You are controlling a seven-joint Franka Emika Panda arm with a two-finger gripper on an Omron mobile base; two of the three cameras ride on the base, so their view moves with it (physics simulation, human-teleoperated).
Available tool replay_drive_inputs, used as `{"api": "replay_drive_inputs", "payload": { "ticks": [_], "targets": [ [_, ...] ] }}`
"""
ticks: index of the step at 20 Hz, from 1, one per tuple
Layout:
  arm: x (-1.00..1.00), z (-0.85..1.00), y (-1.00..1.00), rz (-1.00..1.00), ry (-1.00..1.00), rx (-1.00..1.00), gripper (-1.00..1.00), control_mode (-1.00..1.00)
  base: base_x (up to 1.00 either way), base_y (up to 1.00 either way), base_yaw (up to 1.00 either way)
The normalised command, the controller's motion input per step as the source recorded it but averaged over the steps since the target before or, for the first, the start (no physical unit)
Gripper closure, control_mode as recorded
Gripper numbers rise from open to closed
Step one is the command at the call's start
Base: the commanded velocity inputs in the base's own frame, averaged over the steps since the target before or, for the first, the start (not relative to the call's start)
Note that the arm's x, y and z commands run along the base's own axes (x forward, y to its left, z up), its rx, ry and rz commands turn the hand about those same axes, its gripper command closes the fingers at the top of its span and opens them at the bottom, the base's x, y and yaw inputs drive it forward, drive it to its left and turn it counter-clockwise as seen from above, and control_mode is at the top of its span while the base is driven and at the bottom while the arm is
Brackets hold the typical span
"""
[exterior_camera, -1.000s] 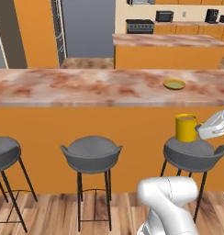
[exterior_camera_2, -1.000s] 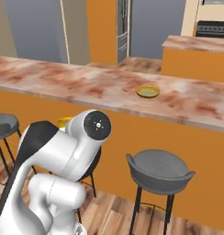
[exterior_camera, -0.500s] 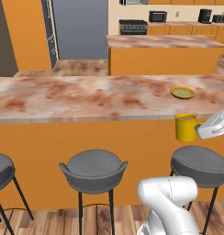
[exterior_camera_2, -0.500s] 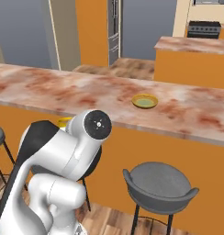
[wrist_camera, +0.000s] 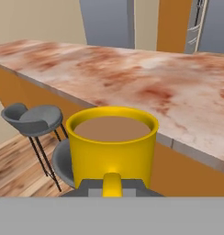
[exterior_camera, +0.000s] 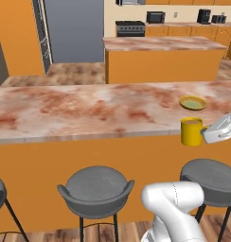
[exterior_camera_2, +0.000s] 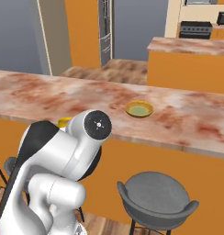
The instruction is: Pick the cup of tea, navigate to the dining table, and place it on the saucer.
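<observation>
Arm reaching forward, claw (exterior_camera: 206,133) level, clamped shut on cup handle

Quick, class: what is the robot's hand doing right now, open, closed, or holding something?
Hand: closed on the cup of tea, gripping it at the handle and holding it off the dining table, in front of its edge.

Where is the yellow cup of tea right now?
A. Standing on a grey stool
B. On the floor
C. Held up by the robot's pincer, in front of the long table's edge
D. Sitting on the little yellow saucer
C: the cup of tea hangs in the pincer just off the dining table edge, above the stools, while the saucer lies bare on the tabletop.
</observation>
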Motion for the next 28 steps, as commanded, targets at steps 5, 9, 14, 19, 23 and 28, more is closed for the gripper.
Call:
{"api": "replay_drive_inputs", "payload": {
  "ticks": [5, 9, 14, 19, 23, 28],
  "targets": [
    [0.0, 0.0, 0.0, 0.0, 0.0, 0.0, 1.0, 1.0, 0.19, 0.12, -0.07],
    [0.0, 0.0, 0.0, 0.0, 0.0, 0.0, 1.0, 1.0, 0.0, 0.0, 0.0],
    [0.0, 0.0, 0.0, 0.0, 0.0, 0.0, 1.0, 1.0, 0.0, 0.0, 0.0],
    [0.0, 0.0, 0.0, 0.0, 0.0, 0.0, 1.0, 1.0, 0.0, 0.0, 0.0],
    [0.0, 0.0, 0.0, 0.0, 0.0, 0.0, 1.0, 1.0, 0.0, 0.0, 0.0],
    [-0.04, 0.13, 0.0, 0.0, -0.01, 0.0, 1.0, -1.0, 0.0, 0.0, 0.0]
  ]
}}
